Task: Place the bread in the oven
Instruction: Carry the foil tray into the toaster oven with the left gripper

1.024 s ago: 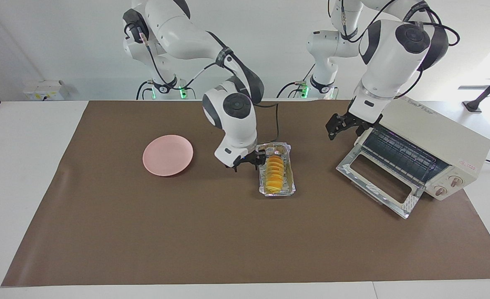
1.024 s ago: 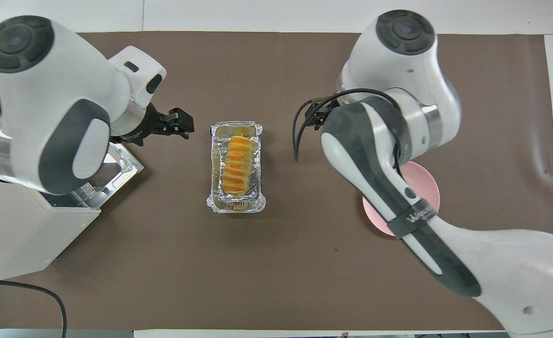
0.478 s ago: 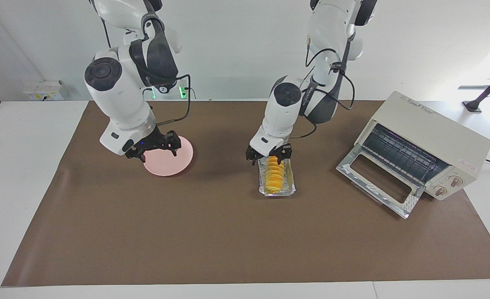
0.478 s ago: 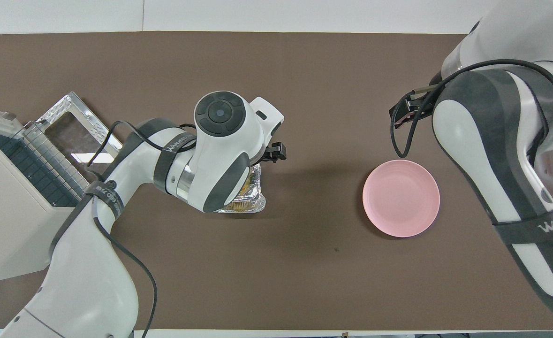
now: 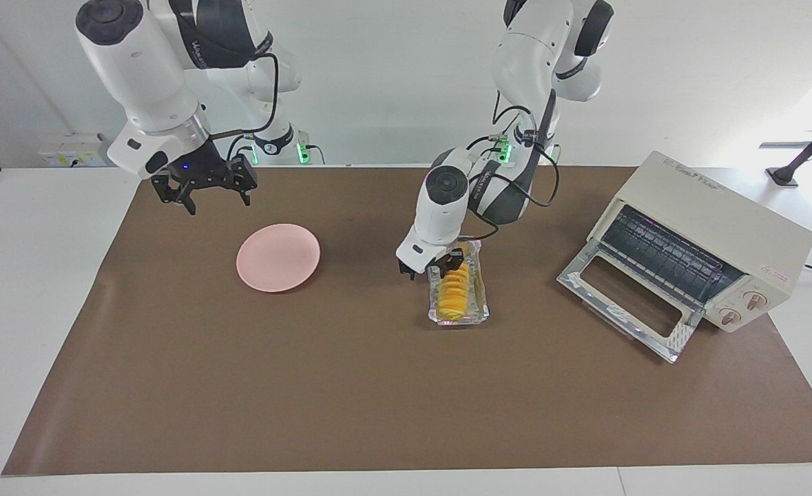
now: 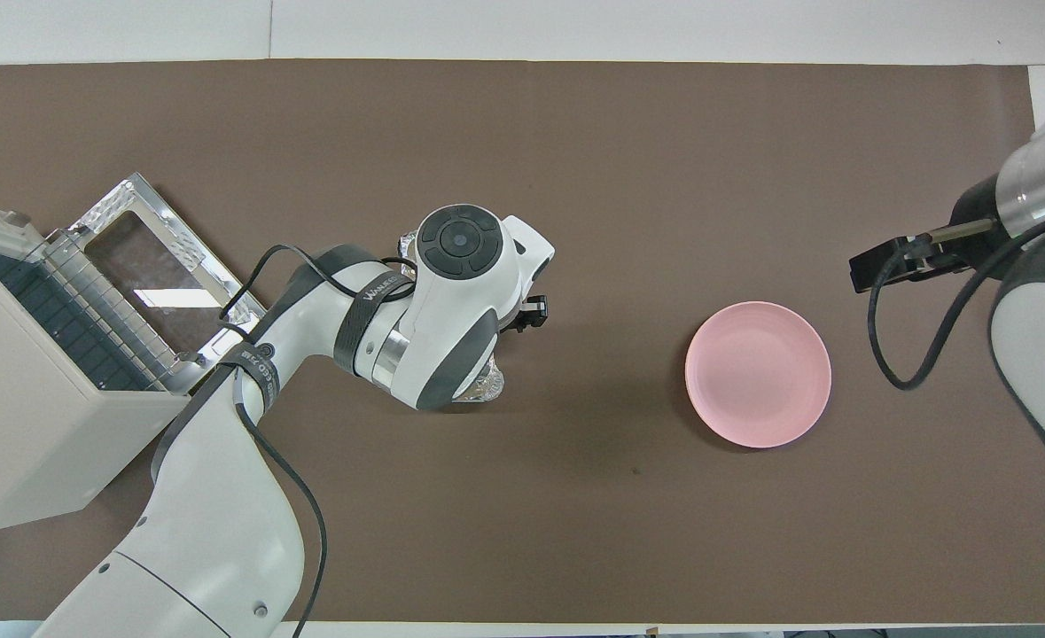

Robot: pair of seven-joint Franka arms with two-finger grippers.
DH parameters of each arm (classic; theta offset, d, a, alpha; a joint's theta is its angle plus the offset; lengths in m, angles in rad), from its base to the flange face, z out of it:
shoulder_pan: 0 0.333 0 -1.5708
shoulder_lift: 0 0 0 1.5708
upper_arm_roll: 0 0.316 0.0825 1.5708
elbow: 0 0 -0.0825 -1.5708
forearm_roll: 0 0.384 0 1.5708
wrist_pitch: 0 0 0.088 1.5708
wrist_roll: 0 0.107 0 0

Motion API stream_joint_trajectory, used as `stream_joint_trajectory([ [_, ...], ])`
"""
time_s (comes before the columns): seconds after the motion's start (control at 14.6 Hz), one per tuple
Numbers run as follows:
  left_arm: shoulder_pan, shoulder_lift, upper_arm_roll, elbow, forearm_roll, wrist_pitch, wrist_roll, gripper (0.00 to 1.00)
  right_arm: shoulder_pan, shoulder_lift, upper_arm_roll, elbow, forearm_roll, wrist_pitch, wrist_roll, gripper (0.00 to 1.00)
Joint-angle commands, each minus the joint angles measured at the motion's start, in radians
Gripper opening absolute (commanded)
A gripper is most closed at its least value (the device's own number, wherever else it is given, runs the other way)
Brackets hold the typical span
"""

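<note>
The bread, a ridged yellow-orange loaf, lies in a crinkled foil tray mid-table. My left gripper is down at the tray's end nearest the robots. Its fingers stand apart: one is over the loaf's near end and the other is outside the tray wall. In the overhead view the left wrist hides the bread, and only a foil corner shows. The cream oven sits at the left arm's end of the table, its glass door dropped open. My right gripper hangs open and empty, raised over the mat.
A round pink plate lies on the brown mat toward the right arm's end, below and beside the raised right gripper. The oven's open door juts out onto the mat toward the tray.
The left gripper has sunk lower onto the tray's near end and its fingers have narrowed. The right arm has lifted up and moved out sideways past the plate, toward its own end of the table.
</note>
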Motion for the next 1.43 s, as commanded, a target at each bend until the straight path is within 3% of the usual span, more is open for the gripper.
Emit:
stream_joint_trajectory([
  [0.0,0.003,-0.011,0.012,-0.033,0.02,0.021,-0.015,0.0,-0.062,-0.058,0.015,-0.07,-0.004,0.014,-0.006,1.0],
  [0.2,0.003,-0.012,0.029,-0.01,0.019,-0.046,-0.023,0.0,-0.095,-0.055,0.016,-0.065,0.007,0.014,-0.015,1.0],
  [0.48,0.003,-0.028,0.104,0.119,0.015,-0.252,-0.021,0.0,-0.093,-0.054,0.02,-0.061,0.018,0.016,-0.007,1.0],
  [0.75,0.094,-0.126,0.156,0.139,0.008,-0.333,-0.024,0.0,-0.095,-0.057,0.02,-0.059,0.036,0.014,-0.007,1.0],
  [1.09,0.127,-0.137,0.341,0.13,0.009,-0.372,-0.052,0.0,-0.089,-0.058,0.019,-0.061,0.035,0.016,-0.009,1.0],
  [1.37,0.237,-0.141,0.349,0.112,0.014,-0.387,-0.052,0.0,-0.089,-0.058,0.019,-0.061,0.035,0.007,-0.012,1.0],
])
